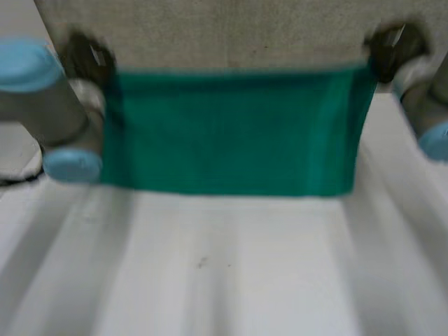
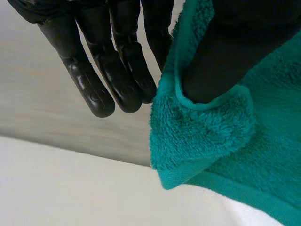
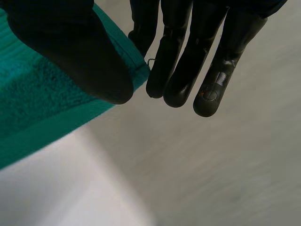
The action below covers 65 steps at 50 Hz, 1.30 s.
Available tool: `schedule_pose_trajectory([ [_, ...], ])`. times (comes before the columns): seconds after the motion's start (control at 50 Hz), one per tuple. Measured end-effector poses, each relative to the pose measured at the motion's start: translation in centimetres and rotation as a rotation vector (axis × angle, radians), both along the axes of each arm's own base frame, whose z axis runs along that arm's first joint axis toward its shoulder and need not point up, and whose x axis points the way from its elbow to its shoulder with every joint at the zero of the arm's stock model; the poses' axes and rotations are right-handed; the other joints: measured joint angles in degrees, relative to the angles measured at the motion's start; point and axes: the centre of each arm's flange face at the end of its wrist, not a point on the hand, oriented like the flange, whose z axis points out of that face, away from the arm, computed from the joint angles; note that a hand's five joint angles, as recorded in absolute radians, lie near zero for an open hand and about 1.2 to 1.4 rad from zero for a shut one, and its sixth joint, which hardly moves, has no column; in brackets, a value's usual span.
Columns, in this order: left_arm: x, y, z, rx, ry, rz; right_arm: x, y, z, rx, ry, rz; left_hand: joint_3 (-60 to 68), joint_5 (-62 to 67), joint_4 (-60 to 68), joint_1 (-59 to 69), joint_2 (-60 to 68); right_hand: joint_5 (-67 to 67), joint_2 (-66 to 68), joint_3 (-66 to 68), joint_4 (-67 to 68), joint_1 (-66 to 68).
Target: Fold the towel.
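The white table (image 1: 224,280) is the broadest thing in the head view, smooth and matte, with open bare surface all the way along its near side. Beyond its far edge lies a pale beige, faintly mottled surface (image 1: 231,31). Across the far part of the table, the green towel (image 1: 231,133) spreads as a wide rectangle, stretched by its two upper corners between the hands, its top edge drawn straight and its side edges falling nearly straight down. Whether its lower edge touches the table cannot be told. Seen from the wrists, the towel is thick looped terry with a flat, smoother hem band running along its border. The left arm (image 1: 42,105) and the right arm (image 1: 427,105), grey with light-blue caps, flank the cloth just outside its side edges, leaving the room in front of it free. The left hand (image 1: 87,56) grasps the towel's left upper corner: in its wrist view the thumb (image 2: 225,52) is pushed into the pile, the corner flopping over it in a soft fold against the nearest of the straight, glossy black fingers (image 2: 117,61). The right hand (image 1: 392,45) grasps the right upper corner, with the hem pinched between the broad thumb (image 3: 80,56) and the straight fingers (image 3: 188,47).
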Motion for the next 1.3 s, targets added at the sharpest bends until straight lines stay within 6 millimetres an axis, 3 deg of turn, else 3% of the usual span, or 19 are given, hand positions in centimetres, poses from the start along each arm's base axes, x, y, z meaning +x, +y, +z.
schedule_pose_trajectory([
  [0.06,0.3,1.2,7.1,-0.217,0.144,-0.043,-0.4,1.6,7.4,-0.231,-0.148,0.018,0.0,0.0,0.0,0.0,0.01,0.0,0.0,0.0,0.0,0.0],
  [0.08,0.4,1.6,8.3,-0.251,0.174,-0.055,-0.5,2.0,8.6,-0.265,-0.171,0.026,0.0,0.0,0.0,0.0,0.02,0.0,0.0,0.0,0.0,0.0],
  [0.12,0.7,2.4,10.1,-0.295,0.232,-0.085,-0.7,2.9,10.1,-0.304,-0.202,0.044,0.01,0.0,0.0,0.0,0.06,0.0,0.0,0.0,0.0,0.07],
  [0.18,1.0,3.0,10.6,-0.291,0.272,-0.109,-0.8,3.6,10.3,-0.304,-0.218,0.066,0.1,0.0,0.0,0.0,0.11,0.01,0.0,0.0,0.0,0.16],
  [0.22,1.1,3.3,9.8,-0.244,0.296,-0.128,-0.8,3.9,9.9,-0.283,-0.217,0.076,0.14,0.0,0.0,0.0,0.18,0.05,0.0,0.0,0.0,0.17],
  [0.28,1.2,3.5,6.0,-0.095,0.303,-0.149,-0.4,4.1,5.7,-0.133,-0.177,0.103,0.15,0.0,0.01,0.0,0.21,0.05,0.0,0.0,0.0,0.17],
  [0.34,1.3,3.6,4.1,-0.029,0.301,-0.153,-0.2,4.1,3.9,-0.074,-0.158,0.108,0.16,0.0,0.01,0.0,0.21,0.06,0.0,0.0,0.0,0.17],
  [0.36,1.5,3.8,1.0,0.072,0.296,-0.159,0.0,4.1,0.1,0.041,-0.115,0.113,0.17,0.0,0.02,0.0,0.21,0.07,0.0,0.0,0.0,0.17],
  [0.4,1.6,3.9,0.1,0.1,0.295,-0.16,0.1,4.1,-0.9,0.07,-0.103,0.113,0.16,0.0,0.02,0.0,0.21,0.05,0.0,0.0,0.0,0.17],
  [0.44,1.7,4.2,-3.7,0.217,0.287,-0.158,0.2,4.2,-4.6,0.179,-0.058,0.112,0.16,0.0,0.03,0.0,0.21,0.07,0.0,0.0,0.0,0.17],
  [0.48,1.7,4.2,-4.7,0.244,0.285,-0.157,0.2,4.2,-5.7,0.209,-0.046,0.111,0.16,0.0,0.03,0.0,0.21,0.07,0.0,0.0,0.0,0.17],
  [0.5,1.9,4.6,-8.6,0.355,0.272,-0.146,0.2,4.5,-8.9,0.305,-0.01,0.107,-0.74,-0.22,-1.05,-0.06,-1.0,0.07,0.0,0.0,0.0,0.17],
  [0.52,1.9,4.7,-9.9,0.389,0.266,-0.141,0.2,4.6,-9.9,0.337,0.001,0.105,-2.62,-1.05,-3.02,-0.77,-2.71,0.07,0.0,0.0,0.0,0.17],
  [0.6,2.1,5.3,-14.3,0.507,0.237,-0.118,-0.1,5.2,-13.2,0.459,0.031,0.099,-18.25,-15.57,-18.79,-15.41,-18.56,0.05,0.0,0.0,0.0,0.17],
  [0.72,2.6,6.4,-18.0,0.614,0.201,-0.092,-0.7,6.2,-15.8,0.575,0.048,0.09,-31.51,-29.12,-32.24,-27.46,-31.85,0.07,0.0,0.0,0.0,0.17],
  [0.84,3.3,7.2,-18.6,0.646,0.191,-0.072,-1.7,6.7,-16.1,0.606,0.048,0.069,-38.52,-36.38,-39.48,-34.09,-38.95,0.07,0.0,0.0,0.0,0.17],
  [1.02,4.7,7.5,-17.4,0.624,0.206,-0.031,-4.1,6.6,-15.1,0.601,0.023,0.032,-42.37,-40.5,-43.47,-37.58,-42.74,0.07,0.0,0.0,0.0,0.17],
  [1.22,6.5,7.1,-16.7,0.586,0.225,0.069,-4.8,6.9,-14.8,0.601,0.015,0.024,-42.34,-40.44,-43.41,-37.57,-42.81,0.07,0.0,0.0,0.0,0.17],
  [1.3,6.7,7.4,-16.6,0.589,0.221,0.086,-4.8,7.1,-15.0,0.61,0.015,0.027,-20.29,-17.99,-20.55,-12.44,-19.28,0.07,0.0,0.0,0.0,0.17],
])
